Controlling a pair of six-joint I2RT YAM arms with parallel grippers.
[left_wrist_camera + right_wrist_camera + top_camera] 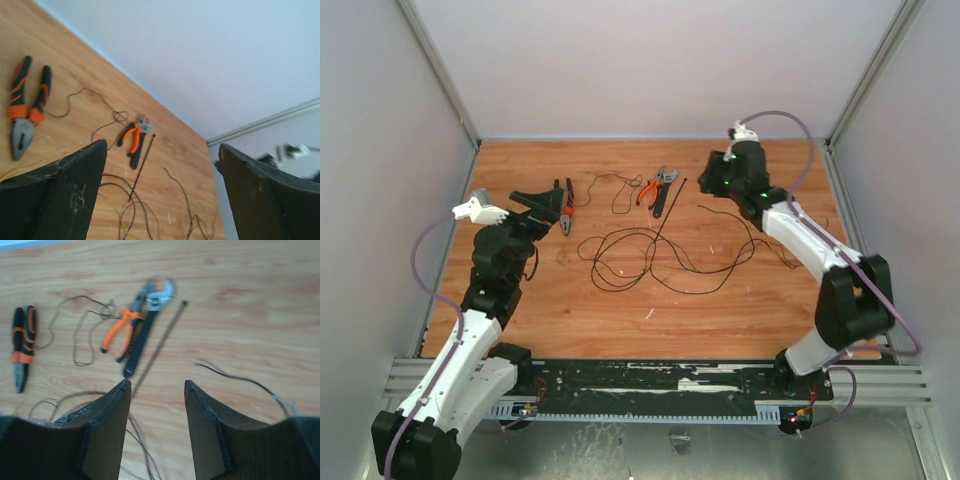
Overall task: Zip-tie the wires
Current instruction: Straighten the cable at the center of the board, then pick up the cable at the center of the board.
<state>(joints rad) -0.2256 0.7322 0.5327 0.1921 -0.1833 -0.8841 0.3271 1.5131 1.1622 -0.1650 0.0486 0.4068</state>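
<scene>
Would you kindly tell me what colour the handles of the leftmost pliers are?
The leftmost pliers have black handles with orange bands, clearest in the left wrist view.

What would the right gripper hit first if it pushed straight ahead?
Likely the zip tie, whose near end lies just ahead of the open right gripper; height above the table is unclear.

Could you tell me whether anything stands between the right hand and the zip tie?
Nothing visible does. The open right hand faces the zip tie, which lies uncovered on the table. A black-handled wrench lies close alongside it and might crowd one finger.
</scene>
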